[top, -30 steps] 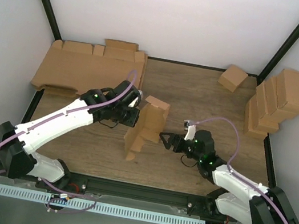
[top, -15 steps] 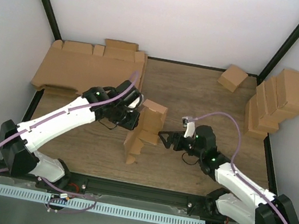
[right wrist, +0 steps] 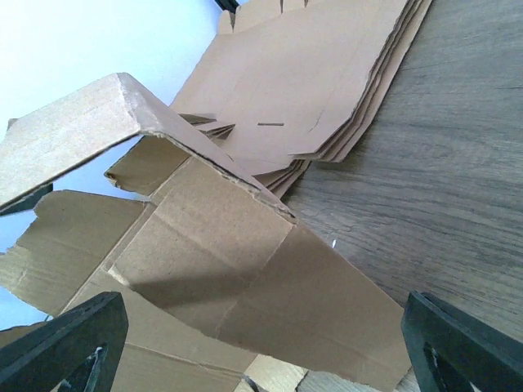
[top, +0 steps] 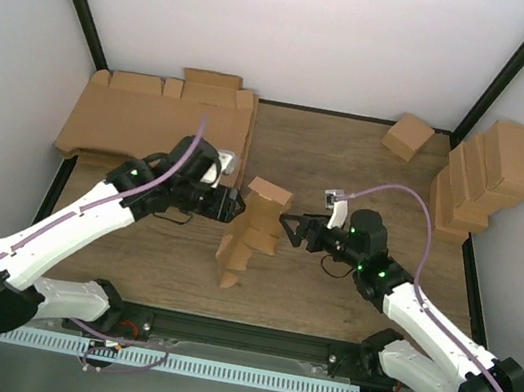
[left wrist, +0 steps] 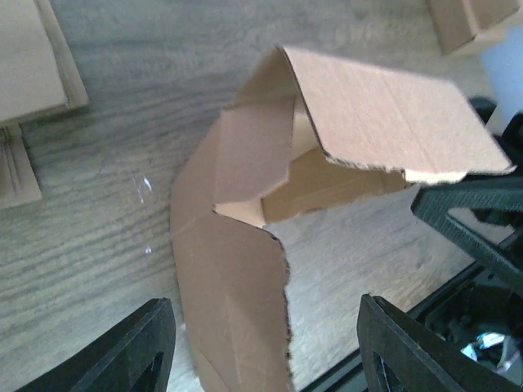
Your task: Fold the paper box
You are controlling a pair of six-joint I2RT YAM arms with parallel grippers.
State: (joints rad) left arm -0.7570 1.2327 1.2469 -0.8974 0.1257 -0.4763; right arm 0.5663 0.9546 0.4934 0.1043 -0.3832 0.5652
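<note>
One paper box (top: 251, 230), one cube carton (top: 408, 137), one sheet pile (top: 153, 121), one carton stack (top: 483, 179).

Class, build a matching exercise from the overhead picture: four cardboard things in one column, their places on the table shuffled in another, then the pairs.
1 paper box
2 flat cardboard sheets
3 small carton
4 stacked cartons

A far left corner
B right edge
C centre, standing upright
D far edge, right of centre

Pairs: 1-C, 2-A, 3-D, 4-B

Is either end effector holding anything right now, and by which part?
Nothing. The left end effector and right end effector are open, flanking the box.
</note>
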